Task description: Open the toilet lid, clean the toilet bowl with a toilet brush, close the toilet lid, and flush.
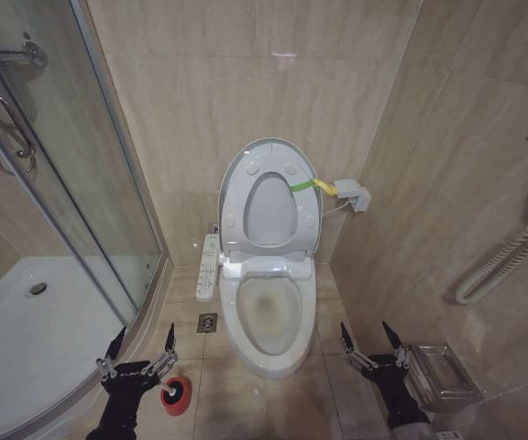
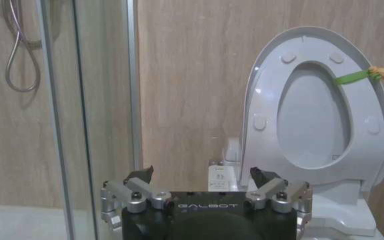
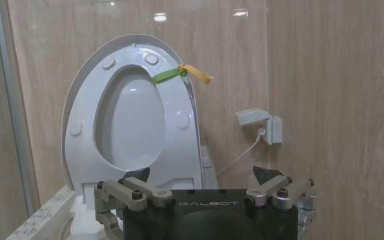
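The toilet lid (image 1: 270, 203) is seen raised against the wall, the toilet bowl (image 1: 266, 316) exposed. The toilet brush (image 1: 174, 394) is best gripped from the side, by its thin handle, with the left claw (image 1: 142, 346), spread wide just over it; the right claw (image 1: 371, 340) is held apart beside the bowl.

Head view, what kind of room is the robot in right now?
Most likely a small tiled bathroom: a toilet bowl with its toilet lid raised, a glass shower enclosure beside it, and a toilet brush on the floor.
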{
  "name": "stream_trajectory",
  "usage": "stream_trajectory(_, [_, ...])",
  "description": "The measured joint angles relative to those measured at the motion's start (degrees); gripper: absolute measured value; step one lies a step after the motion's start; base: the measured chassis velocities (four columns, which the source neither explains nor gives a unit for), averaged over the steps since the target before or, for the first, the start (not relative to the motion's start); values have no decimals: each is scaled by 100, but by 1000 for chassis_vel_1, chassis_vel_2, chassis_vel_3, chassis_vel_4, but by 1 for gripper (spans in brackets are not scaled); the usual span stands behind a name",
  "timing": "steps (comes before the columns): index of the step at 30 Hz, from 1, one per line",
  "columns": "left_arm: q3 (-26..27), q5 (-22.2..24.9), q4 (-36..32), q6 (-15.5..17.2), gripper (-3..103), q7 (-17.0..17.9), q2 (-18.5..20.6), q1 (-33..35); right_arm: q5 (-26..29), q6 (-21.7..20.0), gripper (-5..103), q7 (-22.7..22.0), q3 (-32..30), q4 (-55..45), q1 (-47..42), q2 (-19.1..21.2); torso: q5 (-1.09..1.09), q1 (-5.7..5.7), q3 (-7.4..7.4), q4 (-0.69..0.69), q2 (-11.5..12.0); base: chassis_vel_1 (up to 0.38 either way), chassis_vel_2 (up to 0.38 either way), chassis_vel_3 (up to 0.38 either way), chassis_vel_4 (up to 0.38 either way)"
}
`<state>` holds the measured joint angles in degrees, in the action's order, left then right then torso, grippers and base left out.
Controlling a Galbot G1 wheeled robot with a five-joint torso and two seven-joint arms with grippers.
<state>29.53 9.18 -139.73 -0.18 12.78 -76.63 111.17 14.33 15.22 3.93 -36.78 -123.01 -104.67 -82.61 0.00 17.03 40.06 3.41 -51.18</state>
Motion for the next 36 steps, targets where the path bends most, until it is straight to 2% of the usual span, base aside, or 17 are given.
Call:
stream_trajectory(11, [145,-31,-34,3,98,-147,10,94,0,0,100,0,0,0,0,0,0,0,0,0,0,0,0,0,0])
stream_trajectory(21, [580,60,29,10,98,-355,22,42,0,0,100,0,0,0,0,0,0,0,0,0,0,0,0,0,0])
stream_trajectory(36, [414,-44,19,30,98,-526,-46,-4,0,0,100,0,0,0,0,0,0,0,0,0,0,0,0,0,0])
